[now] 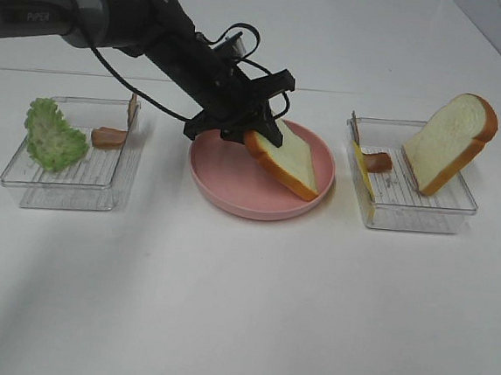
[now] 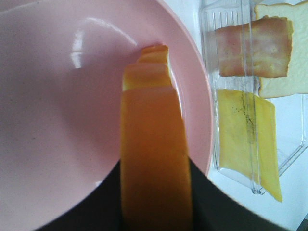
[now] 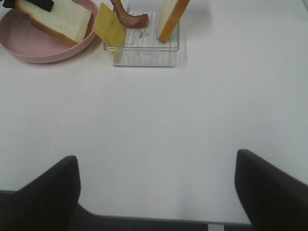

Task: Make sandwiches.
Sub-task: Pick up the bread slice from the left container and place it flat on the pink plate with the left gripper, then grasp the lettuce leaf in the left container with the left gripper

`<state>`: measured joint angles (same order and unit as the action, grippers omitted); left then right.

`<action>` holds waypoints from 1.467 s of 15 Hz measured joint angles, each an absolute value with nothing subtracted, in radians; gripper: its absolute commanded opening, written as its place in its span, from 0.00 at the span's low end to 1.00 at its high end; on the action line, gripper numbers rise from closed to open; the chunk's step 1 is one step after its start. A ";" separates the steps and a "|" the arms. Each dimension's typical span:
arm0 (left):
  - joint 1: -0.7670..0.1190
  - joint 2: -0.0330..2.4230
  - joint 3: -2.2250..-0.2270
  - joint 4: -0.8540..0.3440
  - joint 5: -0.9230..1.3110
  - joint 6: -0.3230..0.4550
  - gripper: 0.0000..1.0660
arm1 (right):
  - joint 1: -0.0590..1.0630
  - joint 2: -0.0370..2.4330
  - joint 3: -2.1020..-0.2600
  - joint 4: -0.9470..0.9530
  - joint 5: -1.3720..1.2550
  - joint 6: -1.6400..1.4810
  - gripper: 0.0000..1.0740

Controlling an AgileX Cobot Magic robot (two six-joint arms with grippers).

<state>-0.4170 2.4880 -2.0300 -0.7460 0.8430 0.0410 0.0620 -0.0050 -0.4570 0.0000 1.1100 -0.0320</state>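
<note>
My left gripper (image 1: 253, 133) is shut on one end of a white bread slice (image 1: 289, 163) with an orange-brown crust. The slice hangs tilted, its lower edge down in the round pink plate (image 1: 231, 205). The left wrist view shows the crust (image 2: 154, 159) edge-on between dark fingers (image 2: 211, 207) over the plate (image 2: 57, 120). A second bread slice (image 1: 449, 139) leans upright in the right tray (image 1: 423, 216), beside a bacon strip (image 1: 377, 162) and yellow cheese (image 1: 363, 175). Lettuce (image 1: 53, 135) and more bacon (image 1: 107, 137) lie in the left tray (image 1: 66, 191). My right gripper (image 3: 156, 192) stands open over bare table.
The left arm reaches in from the upper left across the back of the table. In the right wrist view the plate (image 3: 29, 48) and right tray (image 3: 144, 55) lie far ahead of the fingers (image 3: 48, 192). White table surrounds the trays and plate.
</note>
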 measured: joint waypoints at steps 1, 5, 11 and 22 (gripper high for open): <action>-0.417 2.489 -2.032 -0.741 0.845 0.038 0.45 | 0.062 -0.005 -0.457 0.000 1.110 -0.032 0.79; -0.417 2.501 -2.134 -0.597 0.935 -0.083 0.65 | 0.062 -0.005 -0.457 0.000 1.110 -0.032 0.79; -0.417 2.501 -2.345 -0.294 1.204 -0.242 0.79 | 0.062 -0.005 -0.457 0.000 1.110 -0.032 0.79; -0.411 2.262 -2.350 -0.101 1.212 -0.209 0.79 | 0.062 -0.005 -0.457 0.000 1.110 -0.032 0.79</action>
<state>-0.4110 2.2620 -2.3500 -0.1010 1.2120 -0.2090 0.0620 -0.0050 -0.4570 0.0000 1.1100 -0.0320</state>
